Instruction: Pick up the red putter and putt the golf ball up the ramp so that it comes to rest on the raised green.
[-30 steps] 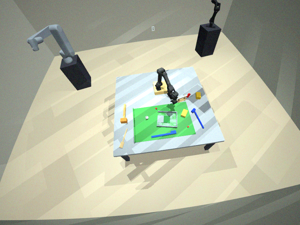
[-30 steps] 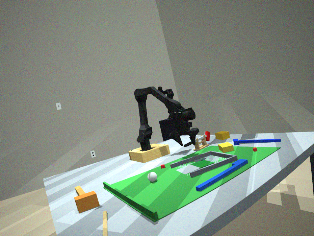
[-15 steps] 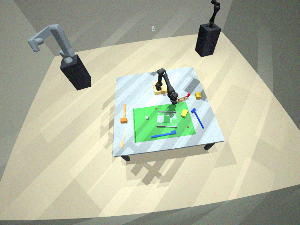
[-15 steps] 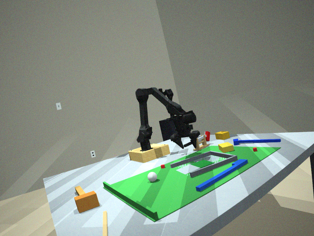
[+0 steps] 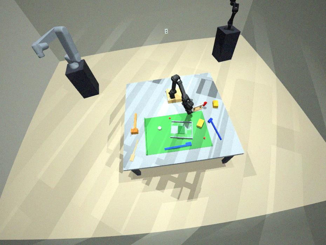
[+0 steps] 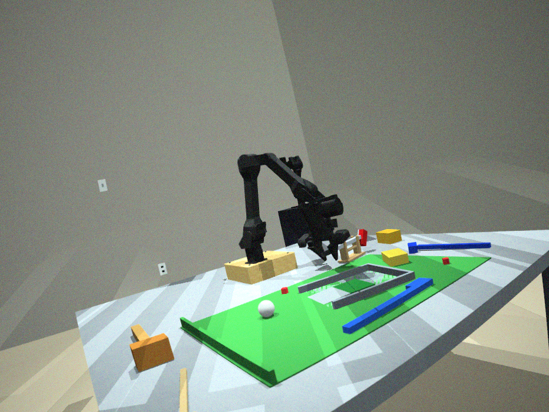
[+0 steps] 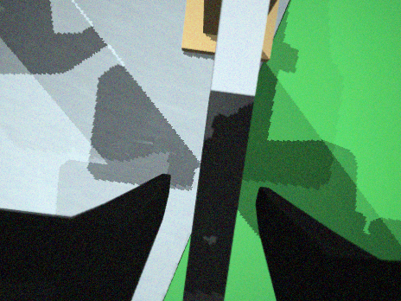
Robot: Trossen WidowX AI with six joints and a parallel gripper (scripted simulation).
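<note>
Clutter sits nearest, off the near-left corner of the green mat (image 6: 306, 337): an orange putter (image 6: 150, 350) and a thin tan stick (image 6: 183, 390) on the table (image 6: 399, 341). On the mat's near-left part rests the white golf ball (image 6: 265, 308), well apart from everything else. Further along the mat lies a blue putter (image 6: 385, 303), just beside the grey-walled raised green (image 6: 356, 279) at the mat's middle. At the mat's far edge the gripper (image 6: 330, 252) points down over the red putter's shaft (image 7: 220, 195), which runs between its black fingers (daylight shows on both sides of the dark grip). The jaws stand half spread, touching nothing. The red putter (image 6: 362, 236) lies on a small wooden rack (image 6: 350, 249) just beyond the mat's far edge, its red head raised. A yellow block (image 6: 388, 235) stands past that.
</note>
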